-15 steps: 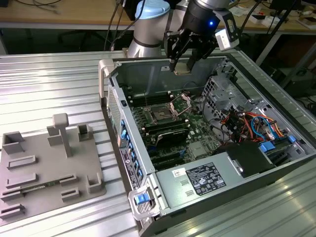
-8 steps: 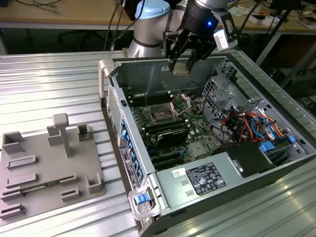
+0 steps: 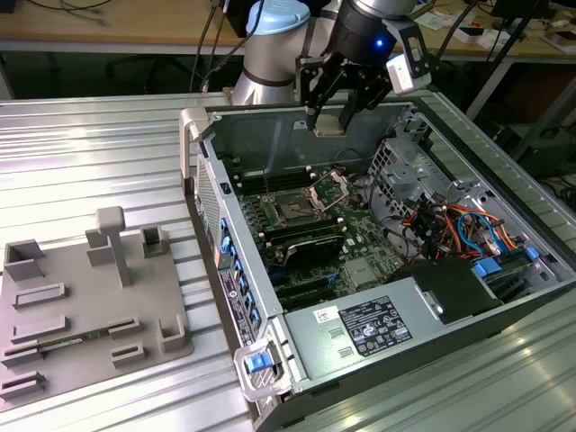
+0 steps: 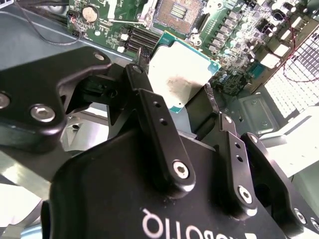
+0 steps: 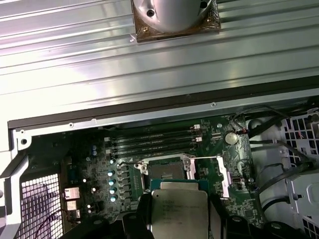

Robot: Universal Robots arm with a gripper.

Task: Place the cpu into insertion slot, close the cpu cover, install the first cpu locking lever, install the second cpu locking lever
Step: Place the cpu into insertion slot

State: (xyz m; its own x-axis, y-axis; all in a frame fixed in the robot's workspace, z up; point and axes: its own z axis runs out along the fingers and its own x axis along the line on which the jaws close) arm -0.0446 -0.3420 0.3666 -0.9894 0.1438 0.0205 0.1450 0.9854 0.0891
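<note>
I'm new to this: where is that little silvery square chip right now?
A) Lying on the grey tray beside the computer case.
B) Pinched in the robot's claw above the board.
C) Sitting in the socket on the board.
B: the cpu is clamped in the gripper above the motherboard, and the insertion slot lies open and empty.

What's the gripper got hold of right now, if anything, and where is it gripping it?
The gripper holds the cpu, pinched between its fingers by two opposite side edges, above the motherboard.
</note>
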